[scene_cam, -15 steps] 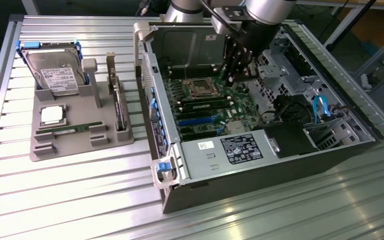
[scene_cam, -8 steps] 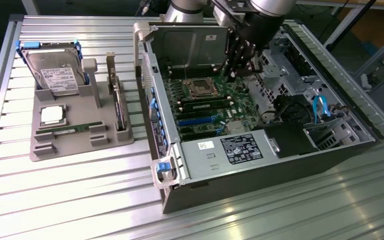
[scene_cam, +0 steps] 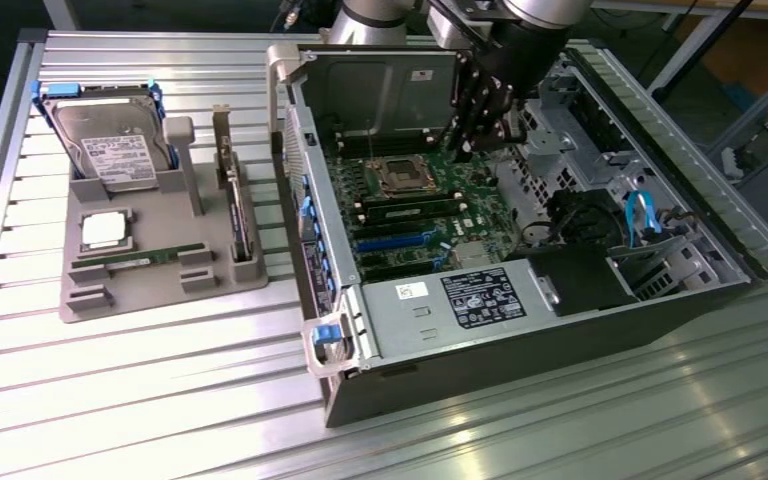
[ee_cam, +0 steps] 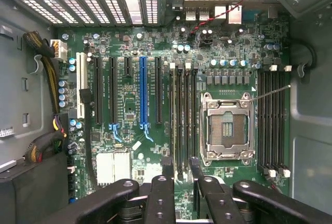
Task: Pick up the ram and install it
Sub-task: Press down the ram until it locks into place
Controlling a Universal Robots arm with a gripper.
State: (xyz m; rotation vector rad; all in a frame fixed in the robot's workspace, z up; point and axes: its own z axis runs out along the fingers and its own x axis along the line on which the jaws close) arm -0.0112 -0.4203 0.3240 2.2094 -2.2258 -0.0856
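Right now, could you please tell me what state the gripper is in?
Gripper: open, holding nothing, hovering over the motherboard.

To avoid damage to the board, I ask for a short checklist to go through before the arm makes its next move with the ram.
1. Ram lies in the grey holder, beside the computer case: ok.
2. Gripper is open with nothing between its fingers: ok.
3. Gripper is above the ram: not ok. It hangs over the motherboard inside the case.
4. Memory slots next to the CPU socket look free in the wrist view: ok.
5. Slot latches are opened for insertion: cannot tell.
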